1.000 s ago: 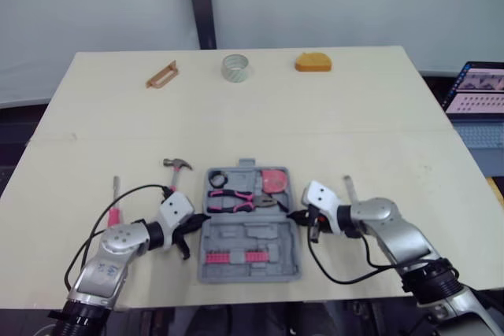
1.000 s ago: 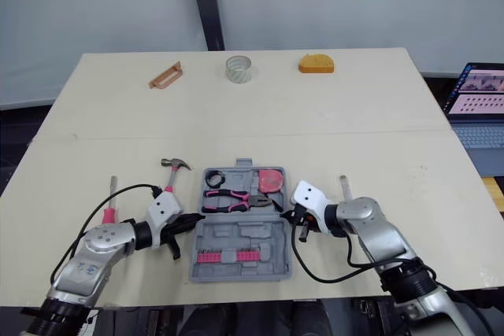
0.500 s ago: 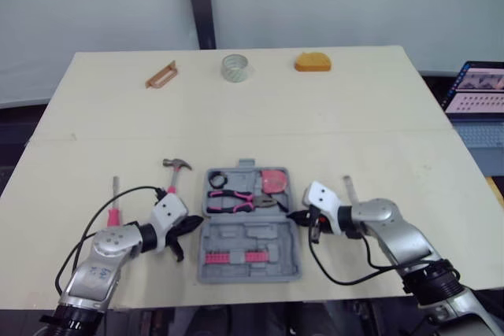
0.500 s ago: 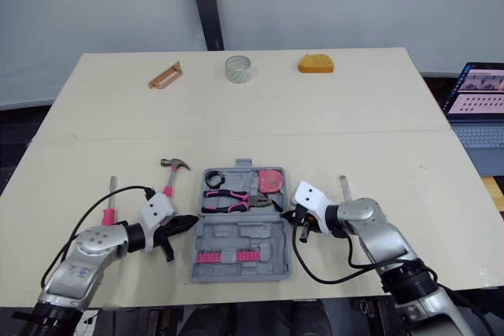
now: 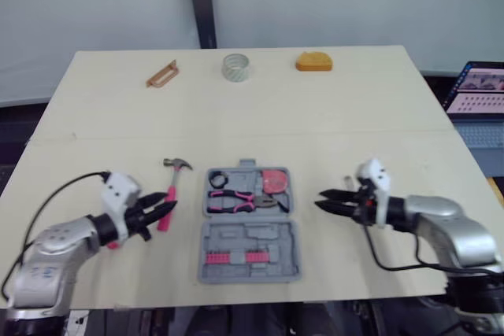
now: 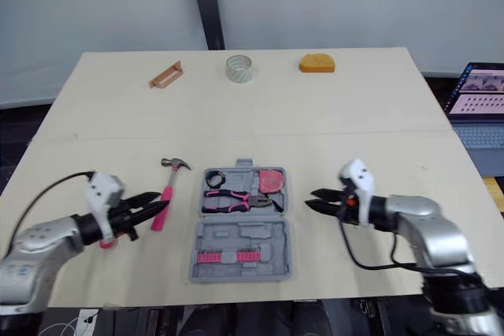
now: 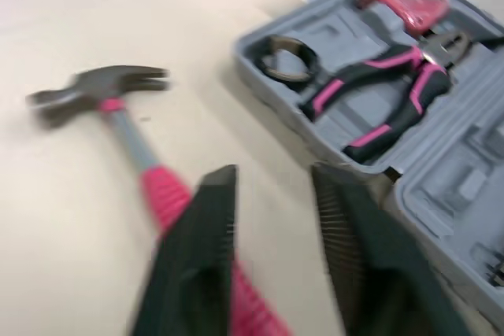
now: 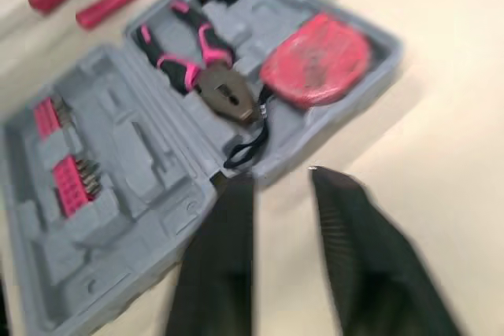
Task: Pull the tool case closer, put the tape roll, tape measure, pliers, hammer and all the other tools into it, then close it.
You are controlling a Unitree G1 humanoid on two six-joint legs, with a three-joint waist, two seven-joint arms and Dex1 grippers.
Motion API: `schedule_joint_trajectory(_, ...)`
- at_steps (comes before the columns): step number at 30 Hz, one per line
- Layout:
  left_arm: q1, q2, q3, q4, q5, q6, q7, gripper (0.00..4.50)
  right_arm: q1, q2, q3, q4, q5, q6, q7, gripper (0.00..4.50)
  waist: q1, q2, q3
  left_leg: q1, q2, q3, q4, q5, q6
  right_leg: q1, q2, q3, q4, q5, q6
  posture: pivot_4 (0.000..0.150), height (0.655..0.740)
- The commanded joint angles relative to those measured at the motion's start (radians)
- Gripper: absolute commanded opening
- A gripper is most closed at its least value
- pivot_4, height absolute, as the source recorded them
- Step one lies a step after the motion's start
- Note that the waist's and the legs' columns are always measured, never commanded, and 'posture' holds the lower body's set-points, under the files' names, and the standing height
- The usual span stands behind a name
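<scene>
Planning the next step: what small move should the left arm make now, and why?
Probably lower the left gripper to the hammer's pink handle: it is opening but still well above the table, and the hammer lies on the table outside the open tool case.

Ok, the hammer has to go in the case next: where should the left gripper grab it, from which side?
Take the hammer by its pink grip, from above, with the left gripper turned so its fingers straddle the handle. It lies flat on the table, head away from the robot, grip end nearest; the grip is slim and apart from the case.
</scene>
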Motion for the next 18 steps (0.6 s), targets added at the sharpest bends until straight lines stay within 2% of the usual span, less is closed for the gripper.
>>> schedule_joint_trajectory(1,0.057,0.009,0.191,0.032,-0.027,0.0,0.05,3.44,0.064,-0.048,-0.155,0.056,0.029,-0.022,-0.015,3.39,0.0,0.0,0.0,0.0,0.0,0.0,0.0,0.0,0.0,0.0,0.0,0.0,0.0,0.0,0.0,0.15,0.74)
schedule_joint_trajectory(3,0.088,-0.002,0.27,0.089,-0.009,-0.042,0.084,4.46,0.089,-0.06,-0.207,0.116,0.005,-0.077,-0.043,4.44,0.0,0.0,0.0,0.0,0.0,0.001,0.0,0.0,0.0,0.0,0.0,0.0,0.0,0.0,0.0,0.15,0.74)
schedule_joint_trajectory(8,0.111,-0.045,0.367,0.154,0.034,-0.122,0.21,4.49,0.074,-0.026,-0.304,0.263,-0.033,-0.215,-0.167,4.48,-0.003,-0.001,0.0,0.001,0.0,0.003,-0.001,0.0,0.001,0.0,0.0,0.001,0.0,0.0,0.0,0.15,0.74)
schedule_joint_trajectory(13,0.091,-0.066,0.441,0.25,0.095,-0.173,0.379,4.49,0.058,0.028,-0.339,0.367,-0.084,-0.348,-0.293,4.48,-0.002,-0.001,0.001,0.001,0.0,0.002,0.0,0.0,0.001,0.0,0.0,0.001,0.0,0.0,0.0,0.15,0.74)
schedule_joint_trajectory(18,0.067,-0.083,0.477,0.316,0.114,-0.19,0.493,4.49,0.037,0.054,-0.352,0.406,-0.076,-0.381,-0.37,4.48,-0.003,-0.001,0.001,0.002,0.0,0.003,-0.001,0.0,0.0,0.0,0.0,0.001,0.0,0.0,0.0,0.15,0.74)
